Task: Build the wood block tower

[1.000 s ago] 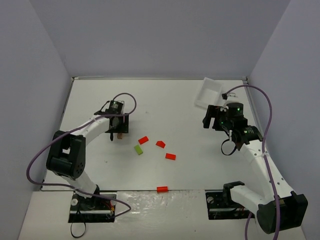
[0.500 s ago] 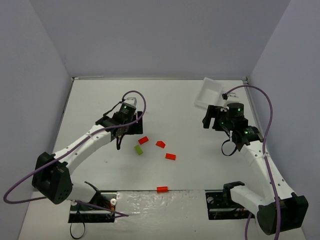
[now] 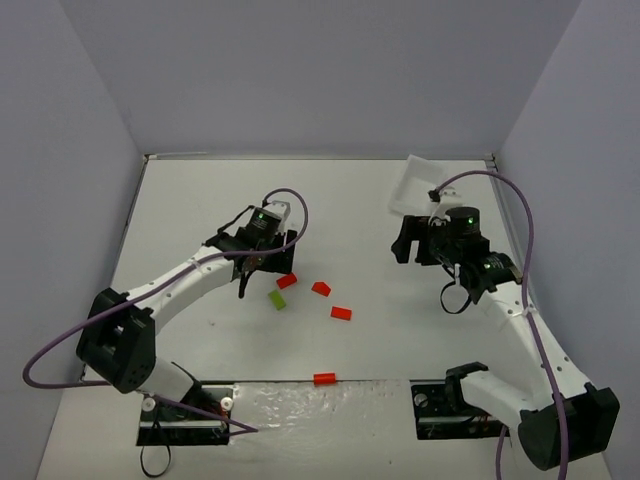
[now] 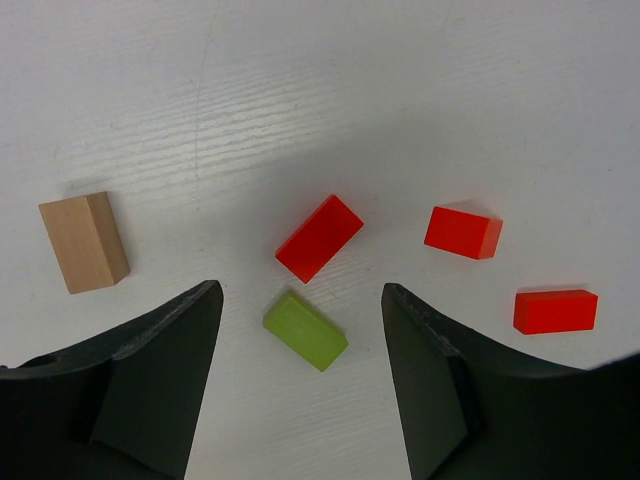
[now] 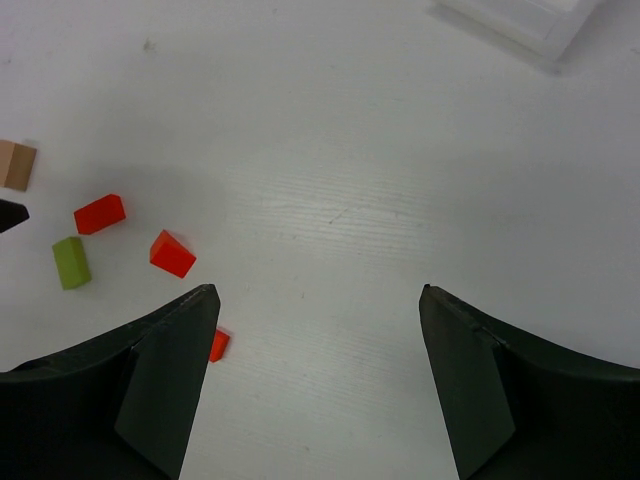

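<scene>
No wood block tower stands in any view; the small blocks lie singly on the white table (image 3: 200,200). My left gripper (image 3: 265,265) (image 4: 300,290) hovers open over a lime green block (image 4: 305,330) (image 3: 277,299), which lies between its fingers untouched. A red block (image 4: 319,238) (image 3: 287,281) lies just beyond it. A tan block (image 4: 83,242) lies to the left, with two more red blocks (image 4: 463,231) (image 4: 555,311) to the right. My right gripper (image 3: 405,243) (image 5: 316,292) is open over bare table, well right of the blocks.
A white rectangular tray (image 3: 415,185) (image 5: 525,20) lies at the back right, behind the right gripper. One red block (image 3: 323,378) sits alone near the front edge, between the arm bases. Grey walls close in the table on three sides.
The left arm swung right, from above the tan block to above the green and red blocks. The right gripper shifted a little to the left and its jaws narrowed slightly.
</scene>
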Controlling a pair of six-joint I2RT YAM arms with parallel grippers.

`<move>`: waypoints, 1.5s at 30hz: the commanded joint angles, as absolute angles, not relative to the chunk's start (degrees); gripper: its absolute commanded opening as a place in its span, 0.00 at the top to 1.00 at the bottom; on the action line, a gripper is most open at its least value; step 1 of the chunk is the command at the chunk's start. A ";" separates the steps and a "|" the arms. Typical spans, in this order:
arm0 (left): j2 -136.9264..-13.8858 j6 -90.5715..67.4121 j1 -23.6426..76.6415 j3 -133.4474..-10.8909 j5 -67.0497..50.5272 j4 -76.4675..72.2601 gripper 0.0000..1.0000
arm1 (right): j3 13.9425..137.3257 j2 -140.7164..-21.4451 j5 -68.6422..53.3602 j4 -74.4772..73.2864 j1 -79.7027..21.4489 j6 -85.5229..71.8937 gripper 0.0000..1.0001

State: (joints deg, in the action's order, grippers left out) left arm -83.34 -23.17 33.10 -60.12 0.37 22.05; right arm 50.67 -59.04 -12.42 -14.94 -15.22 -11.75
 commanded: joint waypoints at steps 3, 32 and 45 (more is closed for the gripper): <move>-73.74 -25.78 30.87 -56.86 0.22 21.00 0.38 | 52.21 -69.27 -13.24 -16.17 -27.80 -9.67 0.24; -50.21 -32.44 19.07 -50.89 -0.69 35.52 0.38 | 57.22 -95.80 -2.05 -17.54 -50.46 -10.31 0.33; -47.06 -34.23 19.07 -50.23 -0.97 36.70 0.38 | 56.95 -97.43 -2.11 -18.72 -52.35 -11.64 0.52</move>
State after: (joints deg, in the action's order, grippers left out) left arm -48.04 -32.75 19.46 -49.86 -0.87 37.45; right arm 55.48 -97.24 -2.68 -17.20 -50.85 -10.86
